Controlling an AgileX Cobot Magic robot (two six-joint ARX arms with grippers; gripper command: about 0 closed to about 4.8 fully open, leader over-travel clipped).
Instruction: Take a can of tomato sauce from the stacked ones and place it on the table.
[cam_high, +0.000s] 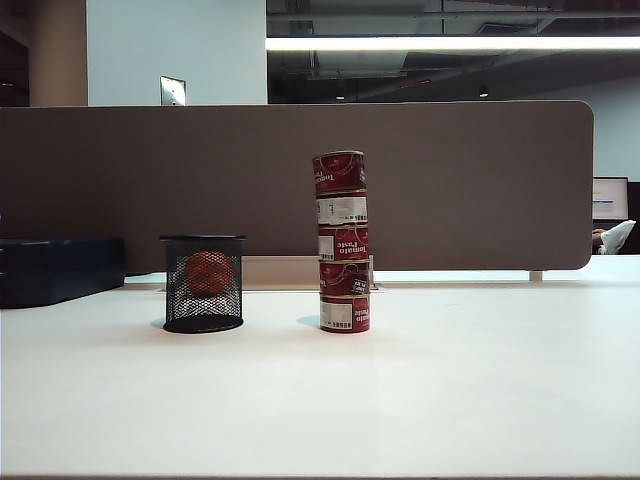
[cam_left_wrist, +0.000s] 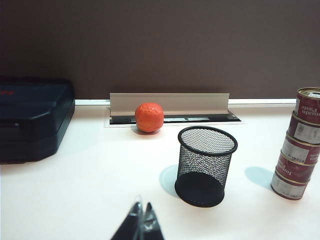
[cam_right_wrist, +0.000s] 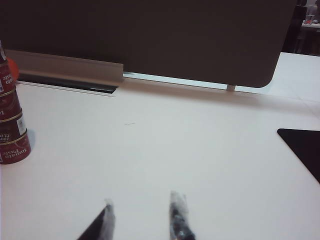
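— Both pincers are raised at the near edge of the tabletop (cam_high: 320, 400): left pincer (cam_left_wrist: 142, 222) pressed together, right pincer (cam_right_wrist: 142, 217) spread, neither holding anything.

— And the can?

— Top can (cam_high: 339, 172) crowns the stack (cam_high: 343, 243), well ahead of both pincers, beside the mesh cup (cam_left_wrist: 206, 165).

— Handling?

— Probably stiff, smooth-sided and fairly heavy. I'd pinch its side wall and lift straight up, since the stack looks tippy.
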